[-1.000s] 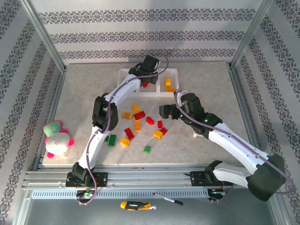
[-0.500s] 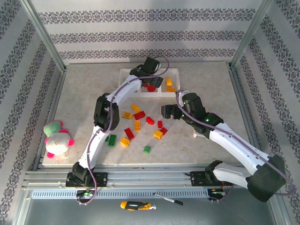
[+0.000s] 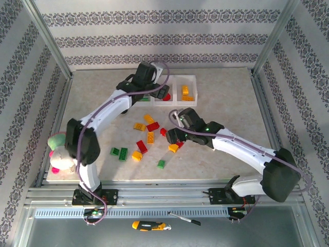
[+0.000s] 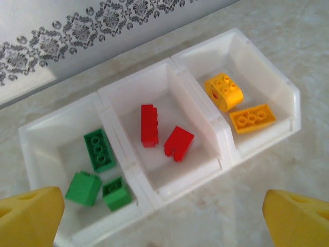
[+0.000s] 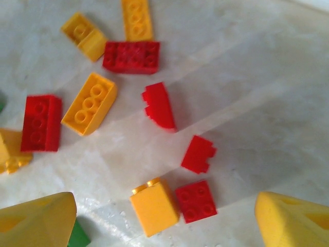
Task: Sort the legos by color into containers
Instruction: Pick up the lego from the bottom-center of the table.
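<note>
The white three-compartment tray (image 4: 226,139) holds three green legos (image 4: 98,149) on the left, two red legos (image 4: 149,125) in the middle and two yellow-orange legos (image 4: 223,91) on the right. My left gripper (image 4: 164,221) hovers open just in front of the tray (image 3: 190,78), nothing between its fingers; from above it (image 3: 159,95) covers the tray's left part. My right gripper (image 5: 164,221) is open low over loose bricks, with a yellow brick (image 5: 154,206) and a red square brick (image 5: 196,200) between its fingertips. From above it (image 3: 174,139) sits at the pile's right side.
Loose red, yellow and green bricks (image 3: 141,146) lie scattered mid-table. A pink-green plush toy (image 3: 60,157) sits at the left edge, partly behind my left arm's elbow. Metal frame posts and patterned walls ring the table. A screwdriver (image 3: 149,225) lies below the front rail.
My left gripper has opened over the tray and pulled back left, the arm's elbow swinging far left. My right gripper has moved left and down over the loose bricks.
</note>
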`<state>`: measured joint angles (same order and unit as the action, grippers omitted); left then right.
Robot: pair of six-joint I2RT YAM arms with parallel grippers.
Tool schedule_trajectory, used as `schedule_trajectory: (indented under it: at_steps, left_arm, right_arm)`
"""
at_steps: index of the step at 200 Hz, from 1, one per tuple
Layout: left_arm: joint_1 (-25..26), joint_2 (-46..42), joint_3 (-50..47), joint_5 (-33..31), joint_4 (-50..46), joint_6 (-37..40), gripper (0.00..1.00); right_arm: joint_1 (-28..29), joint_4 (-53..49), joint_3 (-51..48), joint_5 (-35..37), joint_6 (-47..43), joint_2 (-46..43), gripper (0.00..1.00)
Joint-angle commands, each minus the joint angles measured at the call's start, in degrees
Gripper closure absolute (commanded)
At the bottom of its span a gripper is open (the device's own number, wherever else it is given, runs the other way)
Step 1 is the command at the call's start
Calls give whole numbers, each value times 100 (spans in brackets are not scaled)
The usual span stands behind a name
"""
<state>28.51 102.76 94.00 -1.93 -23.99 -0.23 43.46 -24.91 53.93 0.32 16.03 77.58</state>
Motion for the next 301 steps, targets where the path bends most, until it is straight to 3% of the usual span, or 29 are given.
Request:
schedule_trajectory:
  at_steps: [1,31,79,92,138,220,264,301]
  left_arm:
    - [56,-832,-830,13,508,-217,0]
    - [52,-1824,-1702,-283,255,-409,0]
    - [41,-3000,-2584,-627,-236,-565,1]
    - [43,-3194,-2671,-658,-335,-566,1]
    - [23,-3476,-2831,-614,-457,-408,1]
    - [14,-3493,-2836,-422,-427,-355,1]
    - [16,-3762,-3080,18,27,-50,1]
    - [36,-4210,-3576,968,650,313,1]
  right_arm:
    - [244,-565,313,-79,-422,354,11]
    - [484,-743,463,61,-761,824,13]
    - [627,-911,872,306,-879,1582,35]
    - [663,-911,934,397,-866,1753,36]
    - [681,-937,1048,694,-734,2227,34]
    - [762,-1060,895,600,-527,2429,54]
    - [754,-1200,1119,833,-332,2323,63]
    - [483,-913,1183,600,35,1787,64]
